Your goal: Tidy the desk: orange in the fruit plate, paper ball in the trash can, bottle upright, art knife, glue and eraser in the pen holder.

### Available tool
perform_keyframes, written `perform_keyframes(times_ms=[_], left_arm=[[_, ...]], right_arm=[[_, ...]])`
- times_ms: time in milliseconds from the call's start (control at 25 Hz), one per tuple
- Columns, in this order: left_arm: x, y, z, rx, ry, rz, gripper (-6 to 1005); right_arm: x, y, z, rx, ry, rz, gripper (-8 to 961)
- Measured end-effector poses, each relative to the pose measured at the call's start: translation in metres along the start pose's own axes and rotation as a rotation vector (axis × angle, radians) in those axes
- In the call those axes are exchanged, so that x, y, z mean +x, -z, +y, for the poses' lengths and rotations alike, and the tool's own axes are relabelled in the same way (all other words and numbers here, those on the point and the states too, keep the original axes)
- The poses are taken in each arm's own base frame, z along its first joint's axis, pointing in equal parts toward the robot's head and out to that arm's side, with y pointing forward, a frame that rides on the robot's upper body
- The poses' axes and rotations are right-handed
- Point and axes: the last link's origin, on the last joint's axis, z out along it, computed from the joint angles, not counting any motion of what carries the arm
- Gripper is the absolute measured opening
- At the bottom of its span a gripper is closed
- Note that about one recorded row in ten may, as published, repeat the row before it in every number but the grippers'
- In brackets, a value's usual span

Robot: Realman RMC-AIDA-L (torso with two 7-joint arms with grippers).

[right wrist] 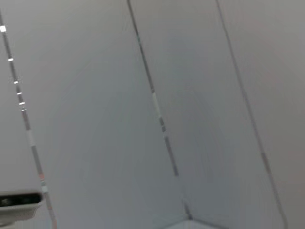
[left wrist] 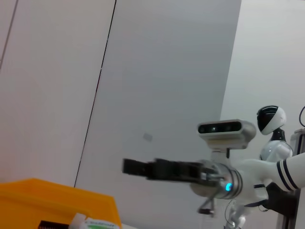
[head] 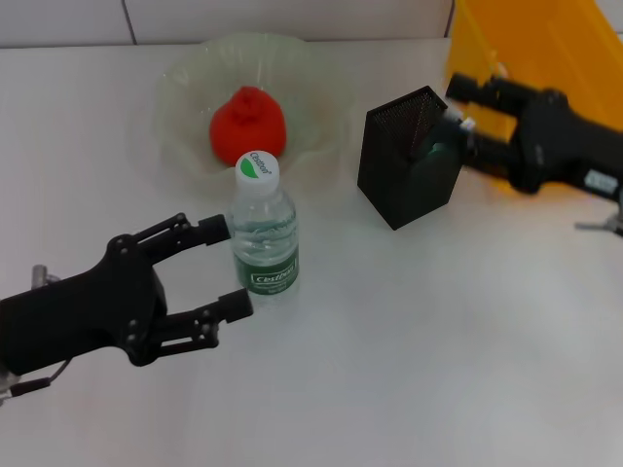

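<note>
The bottle (head: 264,233) stands upright on the white desk. My left gripper (head: 228,267) is open right beside it on the left, one fingertip at its side and the other in front of its base. The orange (head: 248,121) lies in the fruit plate (head: 185,83). My right gripper (head: 467,117) is open at the far rim of the pen holder (head: 409,161). The glue (head: 435,148) shows mint-green inside the holder, its white tip at the rim between the fingers. The trash can (head: 545,44) stands at the back right. Art knife, eraser and paper ball are not visible.
The desk (head: 419,341) is white, with a wall behind it. The left wrist view shows the yellow bin (left wrist: 47,200), my right arm (left wrist: 181,171) and another white robot (left wrist: 271,121) farther off. The right wrist view shows wall panels and part of a white camera.
</note>
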Motion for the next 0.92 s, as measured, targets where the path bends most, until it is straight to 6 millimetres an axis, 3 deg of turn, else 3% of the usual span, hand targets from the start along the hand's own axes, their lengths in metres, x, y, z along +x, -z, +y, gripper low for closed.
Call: perform_keyframes(times_ms=[160, 360, 920], left_arm=[[0.002, 0.013, 0.0, -0.006, 0.011, -0.028, 859], [0.001, 0.02, 0.0, -0.023, 0.04, -0.075, 859], [0.001, 0.025, 0.004, -0.048, 0.064, -0.099, 859]], right_arm=[[0.019, 0.021, 0.037, -0.248, -0.071, 0.133, 609], [0.03, 0.032, 0.058, -0.346, -0.121, 0.179, 796], [0.035, 0.025, 0.063, -0.358, -0.13, 0.175, 797]])
